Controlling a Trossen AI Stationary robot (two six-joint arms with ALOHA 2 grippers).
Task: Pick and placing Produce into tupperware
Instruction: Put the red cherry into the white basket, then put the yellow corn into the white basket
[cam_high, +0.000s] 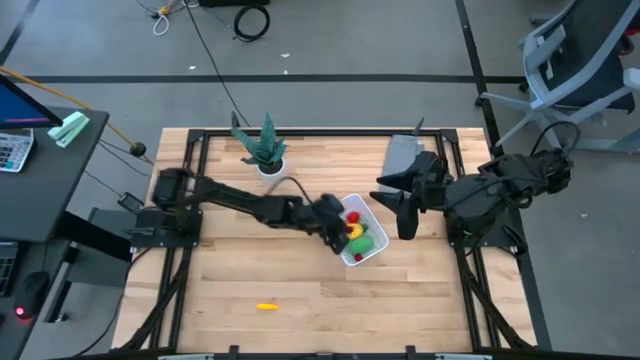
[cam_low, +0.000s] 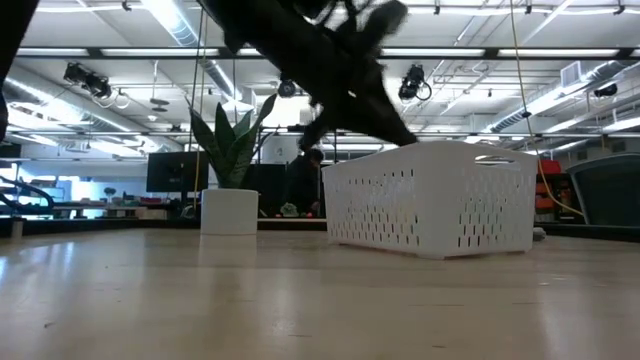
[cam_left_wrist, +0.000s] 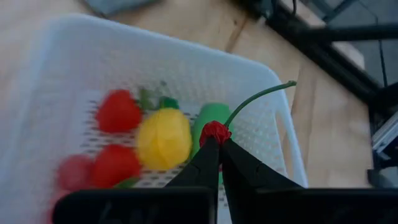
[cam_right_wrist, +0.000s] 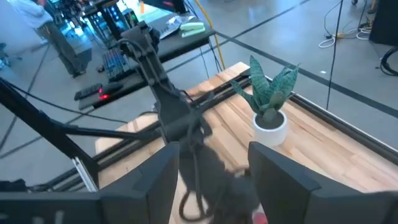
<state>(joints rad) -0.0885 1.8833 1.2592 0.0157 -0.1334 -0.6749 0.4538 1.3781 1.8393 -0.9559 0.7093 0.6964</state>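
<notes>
The white tupperware (cam_high: 366, 240) sits mid-table, its perforated wall showing in the low view (cam_low: 430, 200). Inside it lie red pieces (cam_left_wrist: 118, 112), a yellow piece with a green end (cam_left_wrist: 163, 138) and a green oblong (cam_left_wrist: 211, 118). My left gripper (cam_left_wrist: 216, 149) hangs over the tupperware (cam_left_wrist: 186, 68), shut on a small red piece with a thin green stem (cam_left_wrist: 214, 132). A thin yellow-orange piece (cam_high: 266, 306) lies on the table near its near edge. My right gripper (cam_right_wrist: 214, 180) waits open to the right of the tupperware (cam_high: 405, 220). My left gripper pinches the small red piece (cam_left_wrist: 215, 133) between its two fingertips (cam_left_wrist: 205, 155). The fingers slant down over the tupperware's inside. The piece is lifted clear of the produce below. Its green stem (cam_left_wrist: 258, 96) curves out past the fingertips.
A green potted plant in a white pot (cam_high: 268, 152) stands toward the far edge, left of the tupperware. A folded grey cloth (cam_high: 403, 153) lies at the far right. Bare wood stretches across the near half of the table (cam_high: 300, 290).
</notes>
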